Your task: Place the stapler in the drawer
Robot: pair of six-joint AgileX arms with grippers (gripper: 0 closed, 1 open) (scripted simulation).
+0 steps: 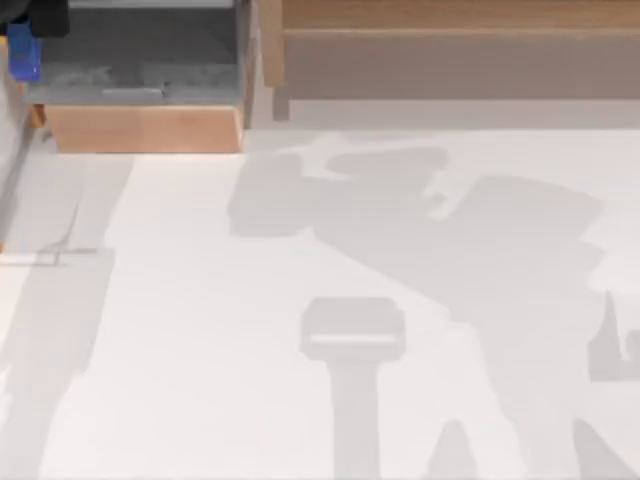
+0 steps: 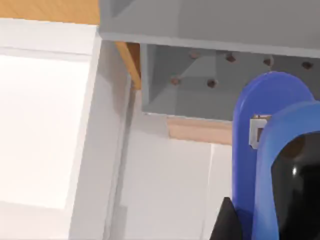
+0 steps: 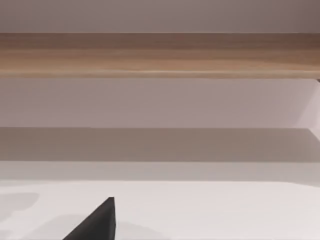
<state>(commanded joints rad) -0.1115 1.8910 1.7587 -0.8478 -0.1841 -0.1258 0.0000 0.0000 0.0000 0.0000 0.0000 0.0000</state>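
Observation:
The blue stapler (image 1: 22,55) hangs at the far left of the top view, over the left edge of the open drawer (image 1: 140,128), which has grey inner walls and a tan front panel. My left gripper (image 1: 35,15) is the black shape just above it, shut on the stapler. In the left wrist view the stapler (image 2: 257,150) stands close and large, with its black end beside it and one black fingertip (image 2: 227,222) below. The drawer's grey inside (image 2: 200,75) lies beyond. A dark part of my right gripper (image 3: 100,222) shows over the white table.
The wide brown wooden cabinet (image 1: 450,45) runs along the back, right of the drawer, and appears as a wooden band (image 3: 160,52) in the right wrist view. The white table (image 1: 300,300) carries only arm shadows. A pale wall edge (image 1: 10,160) borders the left side.

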